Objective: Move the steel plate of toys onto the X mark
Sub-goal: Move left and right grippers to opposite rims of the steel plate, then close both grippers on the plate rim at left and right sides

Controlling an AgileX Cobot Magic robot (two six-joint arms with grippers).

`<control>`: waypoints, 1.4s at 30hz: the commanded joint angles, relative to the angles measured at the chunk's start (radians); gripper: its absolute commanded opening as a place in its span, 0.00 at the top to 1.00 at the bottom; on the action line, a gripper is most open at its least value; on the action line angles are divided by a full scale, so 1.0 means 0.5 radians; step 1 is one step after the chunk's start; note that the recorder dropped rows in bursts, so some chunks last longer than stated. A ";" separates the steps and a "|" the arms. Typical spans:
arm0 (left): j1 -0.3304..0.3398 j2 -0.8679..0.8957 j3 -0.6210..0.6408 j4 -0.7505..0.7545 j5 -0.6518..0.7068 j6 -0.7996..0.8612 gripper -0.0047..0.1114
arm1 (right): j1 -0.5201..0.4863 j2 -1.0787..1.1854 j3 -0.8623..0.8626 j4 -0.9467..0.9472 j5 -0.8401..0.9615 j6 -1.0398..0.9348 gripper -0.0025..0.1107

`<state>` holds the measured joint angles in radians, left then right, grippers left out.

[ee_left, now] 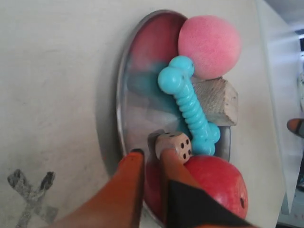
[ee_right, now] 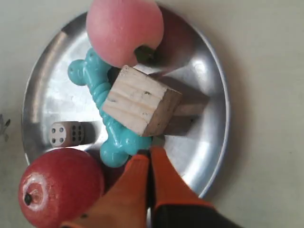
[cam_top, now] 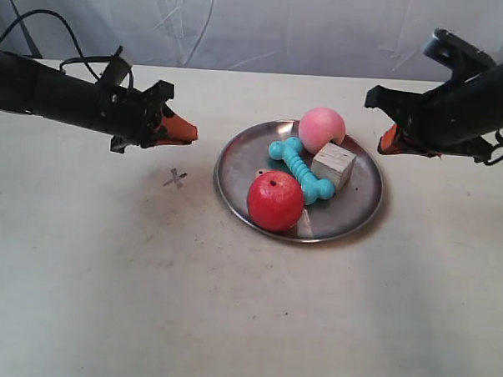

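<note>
Toys (cam_top: 301, 170) crowd the steel plate (cam_top: 238, 164), which sits just beside the X mark (cam_top: 175, 178), not on it; the red apple (cam_top: 275, 200) is nearest and the pink ball (cam_top: 322, 129) farthest. Beyond, an arm hovers at either side. The left gripper (ee_left: 151, 153) shows a narrow gap and holds nothing. The right gripper (ee_right: 148, 154) is pinched closed, empty. I'd worry that a jerky push or a tilted lift rolls the round toys over the shallow rim.
</note>
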<state>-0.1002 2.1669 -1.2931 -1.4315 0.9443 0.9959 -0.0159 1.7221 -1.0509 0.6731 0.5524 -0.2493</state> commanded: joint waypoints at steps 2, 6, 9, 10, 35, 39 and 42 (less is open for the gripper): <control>-0.005 0.024 -0.030 0.063 0.024 0.012 0.66 | -0.265 0.243 -0.326 0.035 0.319 -0.032 0.86; -0.019 0.092 -0.030 0.024 0.025 0.012 0.65 | -0.444 0.370 -0.366 0.139 0.481 -0.237 0.60; -0.114 0.170 -0.046 0.088 0.040 -0.004 0.65 | -0.455 0.468 -0.366 0.147 0.532 -0.314 0.57; -0.160 0.178 -0.062 0.083 0.040 -0.004 0.65 | -0.455 0.499 -0.366 0.174 0.543 -0.349 0.57; -0.345 0.192 -0.169 0.271 -0.336 -0.206 0.68 | -0.261 0.954 -0.366 0.516 0.454 -0.600 0.57; -0.363 0.192 -0.169 0.248 -0.363 -0.202 0.70 | -0.191 0.954 -0.366 0.506 0.442 -0.600 0.62; -0.394 0.192 -0.169 0.248 -0.372 -0.202 0.71 | -0.164 0.954 -0.366 0.506 0.440 -0.600 0.74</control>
<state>-0.2703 2.2592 -1.3730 -1.2846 0.7424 0.8920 -0.1270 2.1658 -1.2475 0.9491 0.7595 -0.5424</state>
